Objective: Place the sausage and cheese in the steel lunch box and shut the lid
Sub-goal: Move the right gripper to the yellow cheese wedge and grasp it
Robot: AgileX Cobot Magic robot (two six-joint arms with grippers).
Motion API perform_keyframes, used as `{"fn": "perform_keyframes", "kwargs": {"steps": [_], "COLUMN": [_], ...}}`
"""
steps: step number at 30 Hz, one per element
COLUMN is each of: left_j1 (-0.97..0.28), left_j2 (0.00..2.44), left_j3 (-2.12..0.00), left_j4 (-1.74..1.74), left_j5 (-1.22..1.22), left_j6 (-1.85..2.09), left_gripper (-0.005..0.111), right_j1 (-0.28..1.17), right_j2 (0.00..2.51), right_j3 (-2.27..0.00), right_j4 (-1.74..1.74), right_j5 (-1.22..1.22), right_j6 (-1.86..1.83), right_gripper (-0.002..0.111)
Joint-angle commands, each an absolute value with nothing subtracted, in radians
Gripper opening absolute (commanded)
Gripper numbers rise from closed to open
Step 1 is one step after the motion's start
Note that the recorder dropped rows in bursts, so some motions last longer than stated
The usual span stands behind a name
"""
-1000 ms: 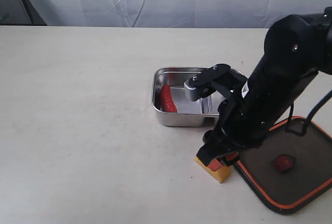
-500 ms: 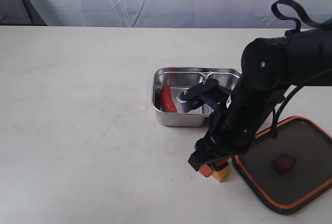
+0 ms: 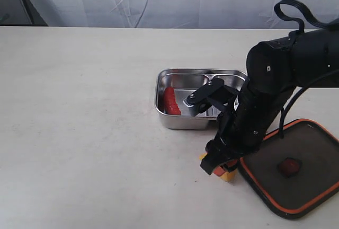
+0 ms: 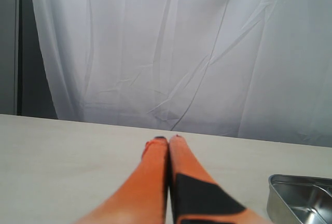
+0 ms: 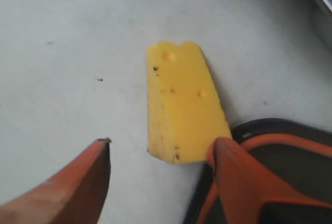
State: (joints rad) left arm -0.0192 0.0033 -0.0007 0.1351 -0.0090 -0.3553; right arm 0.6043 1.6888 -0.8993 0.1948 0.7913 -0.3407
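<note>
The yellow cheese (image 5: 181, 115) lies on the table against the lid's edge. My right gripper (image 5: 163, 143) hangs open just over its near end, one finger on each side, touching nothing. In the exterior view the cheese (image 3: 229, 175) peeks out under that gripper (image 3: 217, 166). The red sausage (image 3: 170, 100) lies in the left compartment of the steel lunch box (image 3: 183, 122). The dark lid (image 3: 312, 149) with its orange rim lies flat to the box's right, red valve (image 3: 289, 166) up. My left gripper (image 4: 169, 140) is shut and empty, out of the exterior view.
A white curtain hangs behind the table. A corner of the lunch box (image 4: 298, 198) shows in the left wrist view. The lid's rim (image 5: 270, 141) lies right beside one right finger. The right arm leans over the box's right compartment.
The right arm has swung down and left, bringing its open gripper low over the cheese. The sausage, box and lid have not moved.
</note>
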Motion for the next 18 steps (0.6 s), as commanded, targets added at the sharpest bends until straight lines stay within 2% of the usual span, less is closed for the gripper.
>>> {"fn": "perform_keyframes", "kwargs": {"steps": [1,18], "left_j1": [-0.025,-0.025], "left_j2": [0.000,0.000], "left_j3": [0.000,0.000], "left_j4": [0.137,0.137], "left_j5": [-0.016,-0.016], "left_j6": [-0.355,-0.355], "left_gripper": [0.000,0.000], "right_j1": [0.601,0.601], "right_j2": [1.695,1.691], "right_j3": [-0.897,-0.937], "right_j4": [0.188,0.113], "right_j5": [0.777,0.771], "right_j6": [-0.337,-0.335], "right_gripper": [0.058,0.058]}}
